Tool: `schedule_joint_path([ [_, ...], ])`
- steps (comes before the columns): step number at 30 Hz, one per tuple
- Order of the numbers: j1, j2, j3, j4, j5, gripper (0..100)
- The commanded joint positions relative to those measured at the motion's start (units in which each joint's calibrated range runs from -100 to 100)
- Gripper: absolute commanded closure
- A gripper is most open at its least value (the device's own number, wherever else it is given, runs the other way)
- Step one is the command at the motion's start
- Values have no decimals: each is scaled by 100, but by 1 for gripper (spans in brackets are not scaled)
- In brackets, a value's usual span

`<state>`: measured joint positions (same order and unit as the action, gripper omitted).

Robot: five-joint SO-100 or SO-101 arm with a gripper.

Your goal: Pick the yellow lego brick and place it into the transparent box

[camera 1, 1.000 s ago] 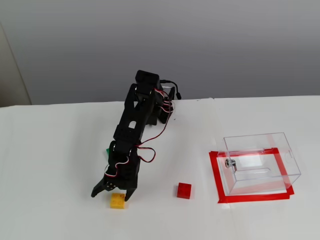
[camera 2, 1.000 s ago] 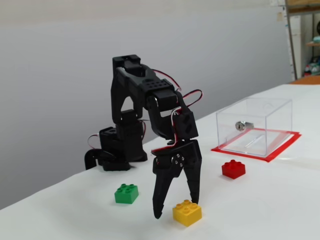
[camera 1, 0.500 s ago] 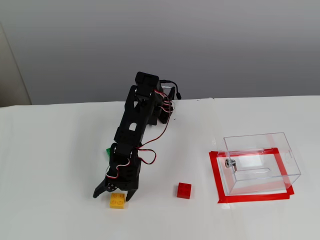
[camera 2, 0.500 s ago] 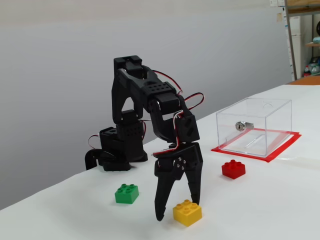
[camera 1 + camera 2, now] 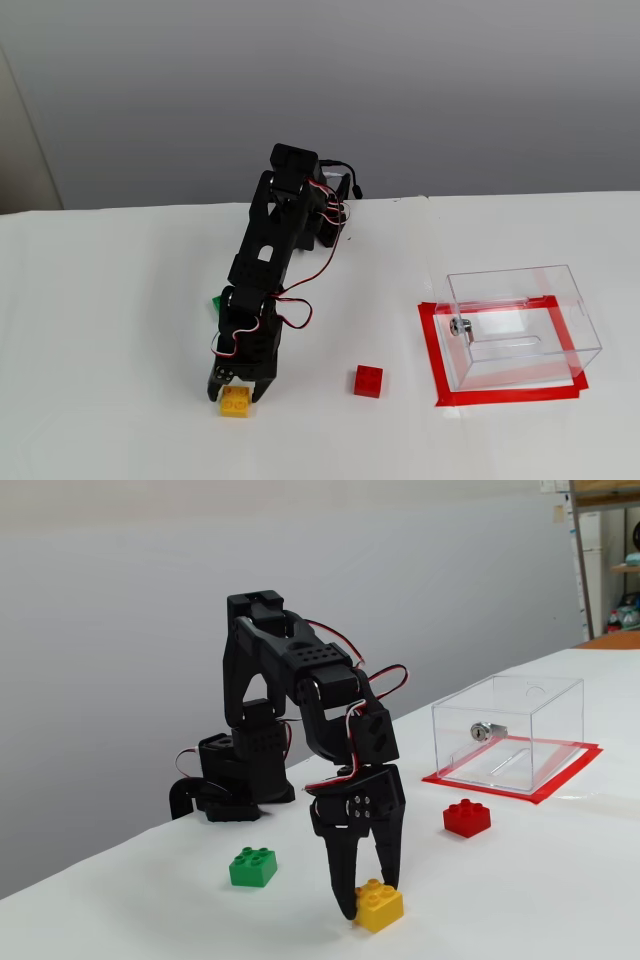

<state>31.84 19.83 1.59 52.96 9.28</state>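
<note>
Since half a second ago the tool [image 5: 366, 907] has been narrowing: its two black fingers, spread wide either side of the yellow lego brick [image 5: 378, 905] earlier, are now drawn in close against it, the left finger in the side fixed view having swung in toward the brick. The arm is otherwise holding much the same bent pose, and the brick is sitting at the same spot on the white tabletop [image 5: 520, 900]. In the high fixed view the tool [image 5: 236, 396] is pointing down at the brick [image 5: 235, 401], which is lying just at its 6 o'clock, partly tucked between the fingertips; in the side view the brick is resting on the tabletop between the fingers, which appear to be touching its sides, so the tool is nearly closed around it, though I cannot tell whether the grip is firm. The red brick [image 5: 367, 381] is lying at 3 o'clock from the tool, well apart, and the transparent box [image 5: 521, 325] is standing farther out toward 3 o'clock inside a red tape outline [image 5: 433, 350]. The green brick [image 5: 253, 867] is sitting near the tool at 10 o'clock in the side view. No writing or brand is readable anywhere.
</note>
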Motion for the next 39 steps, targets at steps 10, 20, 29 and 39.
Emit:
schedule_joint_path([
  [10,7,-129,-132,39,-10,87],
  [20,-67,-384,-123,48,-10,87],
  [29,-208,-1088,-132,301,-10,87],
  [39,-541,-2157,-123,657,-10,87],
])
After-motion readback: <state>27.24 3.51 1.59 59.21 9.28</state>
